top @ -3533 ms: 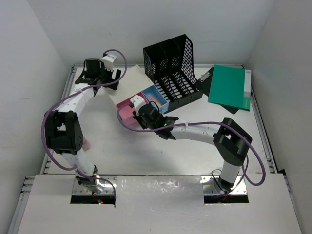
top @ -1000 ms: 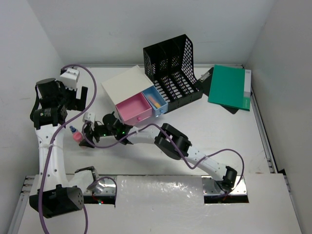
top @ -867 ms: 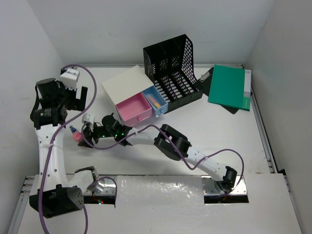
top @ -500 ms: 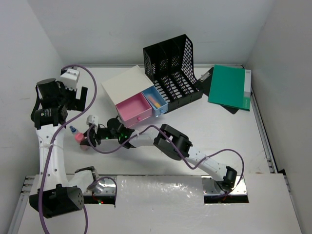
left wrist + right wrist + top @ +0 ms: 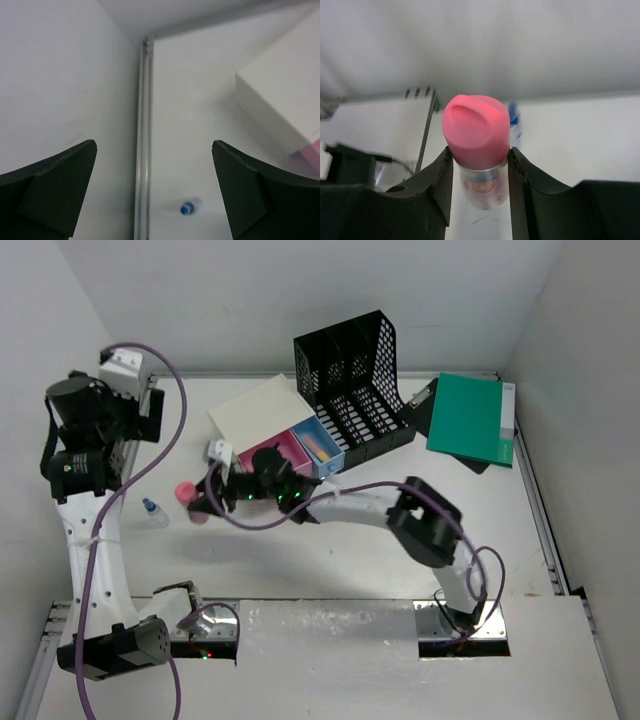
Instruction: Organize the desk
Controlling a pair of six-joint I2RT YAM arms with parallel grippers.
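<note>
The white desk (image 5: 300, 570) carries a cream-topped drawer box (image 5: 262, 412) whose pink drawer (image 5: 262, 455) and blue drawer (image 5: 318, 443) stand pulled out. My right gripper (image 5: 203, 502) reaches left of the box and is shut on a pink-capped spray can (image 5: 187, 492), held above the desk. The right wrist view shows the can (image 5: 477, 132) clamped between both fingers of the gripper (image 5: 480, 165). A small blue-capped bottle (image 5: 152, 510) stands on the desk to the left of the can. My left gripper (image 5: 135, 428) hangs high at the far left, open and empty (image 5: 154, 145), with the bottle (image 5: 189, 206) below it.
A black mesh file rack (image 5: 355, 380) stands behind the drawer box. A green folder (image 5: 468, 418) lies on a black clipboard at the back right. The desk's metal rim (image 5: 142, 150) and the side wall run close by the left arm.
The right gripper has shut on the pink-capped can and carried it up and right, away from the blue-capped bottle. The left arm has pulled back towards the left wall.
</note>
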